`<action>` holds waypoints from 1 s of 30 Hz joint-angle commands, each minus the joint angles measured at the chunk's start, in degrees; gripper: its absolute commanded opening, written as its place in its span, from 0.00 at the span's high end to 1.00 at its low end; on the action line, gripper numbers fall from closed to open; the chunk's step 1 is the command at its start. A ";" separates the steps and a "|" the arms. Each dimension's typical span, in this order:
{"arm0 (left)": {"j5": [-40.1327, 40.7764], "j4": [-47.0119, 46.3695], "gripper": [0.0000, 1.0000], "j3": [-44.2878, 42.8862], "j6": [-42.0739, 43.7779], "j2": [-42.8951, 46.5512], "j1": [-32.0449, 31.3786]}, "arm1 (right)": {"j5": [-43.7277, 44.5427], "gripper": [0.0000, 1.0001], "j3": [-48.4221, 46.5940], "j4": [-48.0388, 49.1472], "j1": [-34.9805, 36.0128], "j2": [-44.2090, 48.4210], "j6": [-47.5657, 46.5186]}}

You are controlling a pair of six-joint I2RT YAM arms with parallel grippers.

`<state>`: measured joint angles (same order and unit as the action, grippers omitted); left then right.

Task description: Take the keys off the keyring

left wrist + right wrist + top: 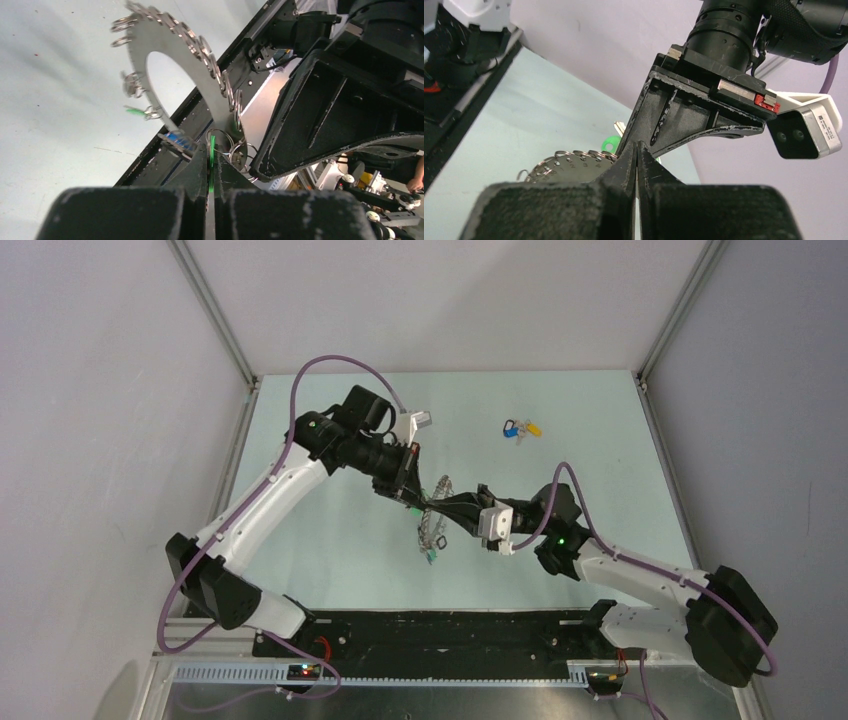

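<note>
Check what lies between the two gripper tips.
The keyring with its keys sits between the left gripper and right gripper; the top view shows this best.

From above, the keyring [437, 530] is mostly in view, edge-on, at the tips of the left gripper [415, 498] and the right gripper [455, 518], its keys [430, 553] too small to count. The right wrist view shows only its upper rim, the rest behind that gripper's own fingers [614, 175]

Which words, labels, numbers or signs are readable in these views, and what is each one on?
None can be read.
Small marks by the holes on the keyring: too blurred to read.
Sticker on the side of the white wrist camera: too small to read.
</note>
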<state>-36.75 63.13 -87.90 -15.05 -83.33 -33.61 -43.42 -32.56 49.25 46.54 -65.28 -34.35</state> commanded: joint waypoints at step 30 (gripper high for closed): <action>6.87 -3.99 1.00 -2.52 1.14 9.21 1.37 | 1.43 0.68 -0.75 1.92 -4.87 3.63 25.25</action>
<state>-26.76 61.19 -88.20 -13.96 -76.71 -32.58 -43.75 -32.47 49.91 40.14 -59.42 -9.65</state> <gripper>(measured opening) 0.019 0.315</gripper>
